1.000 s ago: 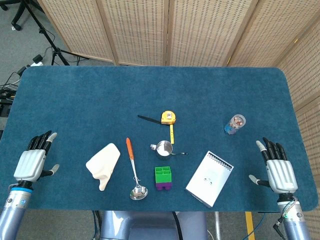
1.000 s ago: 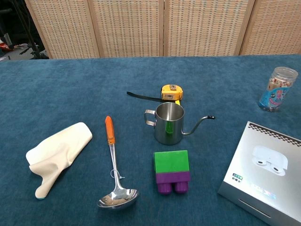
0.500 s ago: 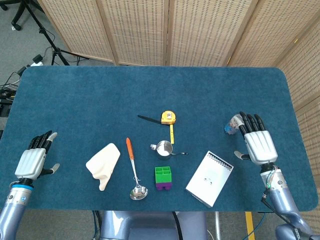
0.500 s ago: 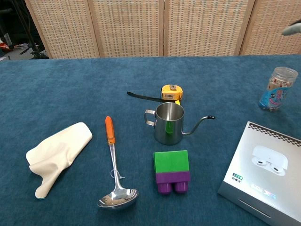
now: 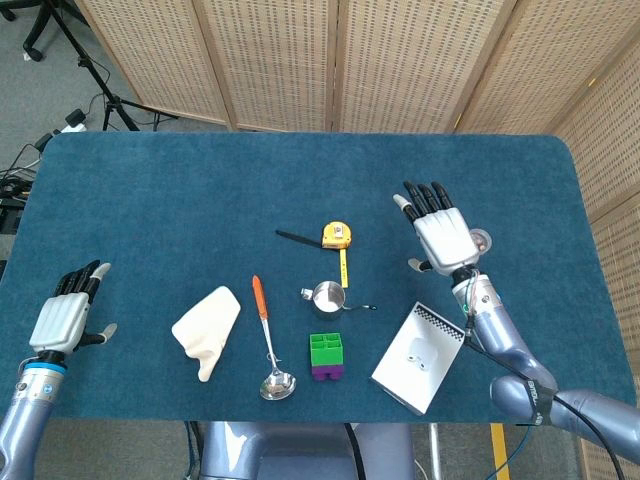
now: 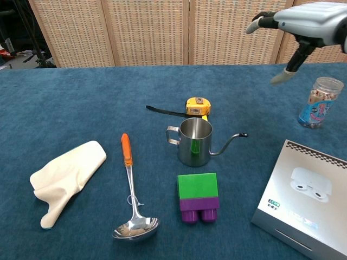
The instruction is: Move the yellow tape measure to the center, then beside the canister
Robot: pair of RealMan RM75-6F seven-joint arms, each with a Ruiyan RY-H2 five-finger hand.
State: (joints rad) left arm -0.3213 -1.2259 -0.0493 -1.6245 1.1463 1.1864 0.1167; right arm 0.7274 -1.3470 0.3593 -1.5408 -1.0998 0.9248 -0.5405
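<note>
Head view: your right hand (image 5: 440, 232) hovers with fingers apart and empty, near the yellow tape measure (image 5: 337, 235); your left hand (image 5: 63, 320) hovers spread, empty.
Chest view: tape measure sits just behind the kettle (image 6: 194, 142); its strap (image 6: 165, 111) may snag, and your arm may knock the canister (image 6: 320, 102).

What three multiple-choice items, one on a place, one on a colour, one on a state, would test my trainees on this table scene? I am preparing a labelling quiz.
1. Where does the yellow tape measure lie?
A. Behind the small steel spouted pot
B. On the white box
C. Beside the cloth

2. What colour is the steel ladle's handle?
A. Green
B. Orange
C. Black

3. How is the right hand?
A. Gripping the canister
B. Pressing on the box
C. Open, raised over the table, holding nothing

Answers:
1 A, the chest view shows it just beyond the pot.
2 B, the grip is plainly orange.
3 C, its fingers are spread above the clear plastic canister, nothing in them.
</note>
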